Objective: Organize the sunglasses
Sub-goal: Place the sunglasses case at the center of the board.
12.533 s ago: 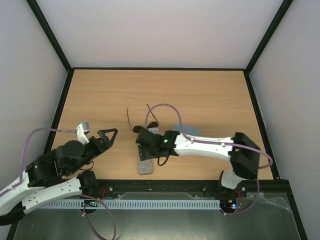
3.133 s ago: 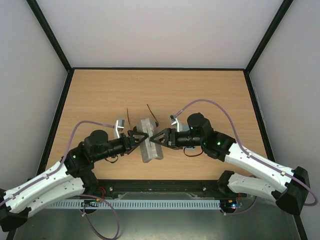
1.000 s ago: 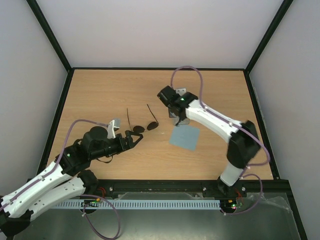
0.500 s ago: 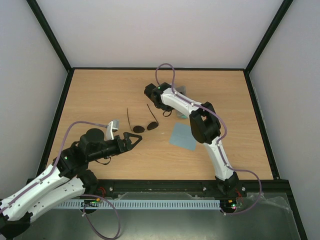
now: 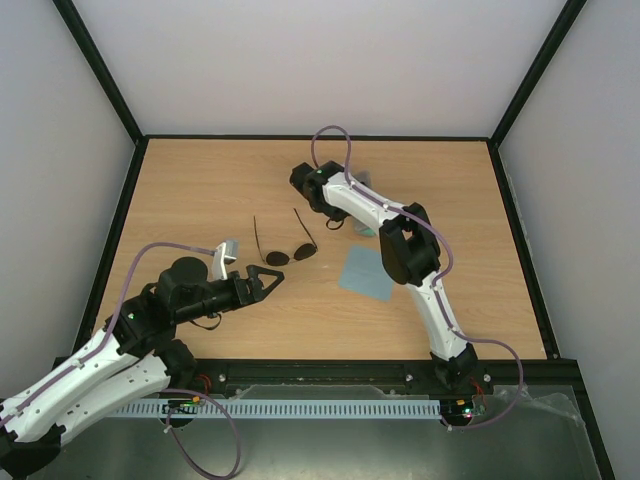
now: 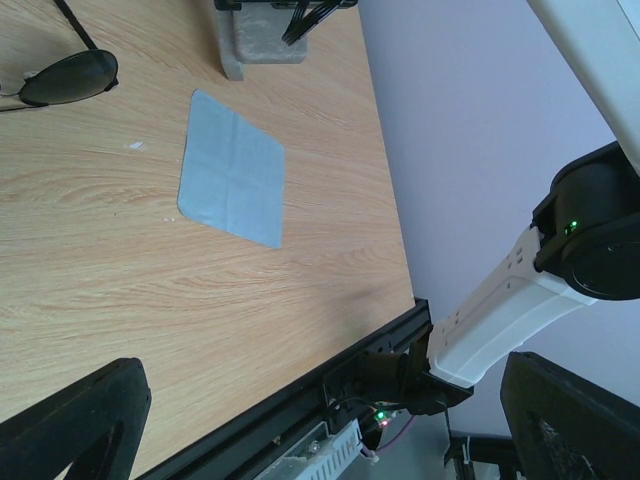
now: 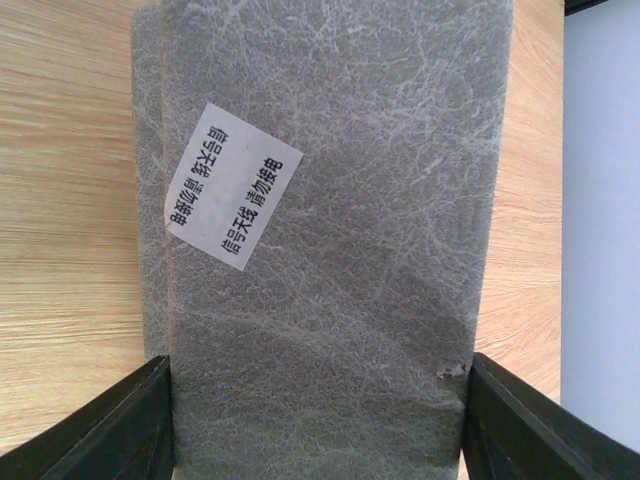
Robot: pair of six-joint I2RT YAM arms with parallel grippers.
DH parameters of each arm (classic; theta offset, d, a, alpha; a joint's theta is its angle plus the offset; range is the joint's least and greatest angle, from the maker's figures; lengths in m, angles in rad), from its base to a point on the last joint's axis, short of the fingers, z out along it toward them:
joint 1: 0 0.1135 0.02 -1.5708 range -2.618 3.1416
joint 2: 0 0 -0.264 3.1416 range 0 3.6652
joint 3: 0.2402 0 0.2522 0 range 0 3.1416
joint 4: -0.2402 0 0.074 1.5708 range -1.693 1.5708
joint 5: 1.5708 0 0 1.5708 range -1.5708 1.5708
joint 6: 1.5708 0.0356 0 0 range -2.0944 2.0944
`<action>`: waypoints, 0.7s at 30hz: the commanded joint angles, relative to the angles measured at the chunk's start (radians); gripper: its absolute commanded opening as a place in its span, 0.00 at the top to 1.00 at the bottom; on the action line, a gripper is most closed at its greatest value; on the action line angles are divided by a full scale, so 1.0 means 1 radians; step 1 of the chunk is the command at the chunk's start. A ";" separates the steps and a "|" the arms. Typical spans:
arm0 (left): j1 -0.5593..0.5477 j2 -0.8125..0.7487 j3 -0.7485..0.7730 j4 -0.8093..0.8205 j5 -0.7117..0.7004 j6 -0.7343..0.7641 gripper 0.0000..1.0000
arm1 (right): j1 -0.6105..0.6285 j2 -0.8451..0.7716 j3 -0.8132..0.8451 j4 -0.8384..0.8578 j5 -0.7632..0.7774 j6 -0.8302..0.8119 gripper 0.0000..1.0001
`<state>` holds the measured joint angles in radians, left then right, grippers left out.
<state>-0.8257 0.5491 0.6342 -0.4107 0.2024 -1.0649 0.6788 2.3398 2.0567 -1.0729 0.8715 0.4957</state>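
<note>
My left tool [image 5: 268,283] is hanging wide open at the near-left of the counter [image 5: 200,190]. The sunglasses [image 5: 290,255] are lying just beyond it at about 1 o'clock, near the middle of the counter, with the lenses toward me and the thin temple arms spreading toward 12 o'clock. My right tool [image 7: 320,430] is clamping the grey case [image 7: 330,250] across its width, out at about 2 o'clock from the sunglasses, and the blue-grey cloth [image 5: 365,270] is lying flat at their 4 o'clock. I am judging the wire frame to be the weak point: if I am closing on a lens or one temple alone, the pair is likely sliding, twisting or bending rather than lifting. My right arm is stretching far across the middle, so bringing the case in while my left tool is reaching is risking a knock, or sweeping the pair away. I cannot tell whether the case is open.
</note>
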 commanded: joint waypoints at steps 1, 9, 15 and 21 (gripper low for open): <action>0.005 -0.012 -0.001 -0.007 0.009 0.010 0.01 | 0.001 0.003 0.006 -0.006 -0.027 -0.022 0.29; 0.005 -0.015 0.003 -0.023 -0.001 0.008 0.01 | 0.002 -0.015 0.003 0.040 -0.097 -0.057 0.14; 0.006 -0.016 0.008 -0.030 -0.004 0.007 0.01 | 0.002 -0.016 -0.017 0.069 -0.137 -0.066 0.14; 0.005 -0.014 0.012 -0.031 -0.007 0.002 0.01 | 0.002 -0.030 -0.028 0.095 -0.185 -0.067 0.14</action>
<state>-0.8257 0.5411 0.6342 -0.4366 0.2008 -1.0649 0.6792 2.3398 2.0441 -0.9802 0.7288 0.4366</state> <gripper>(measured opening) 0.988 0.864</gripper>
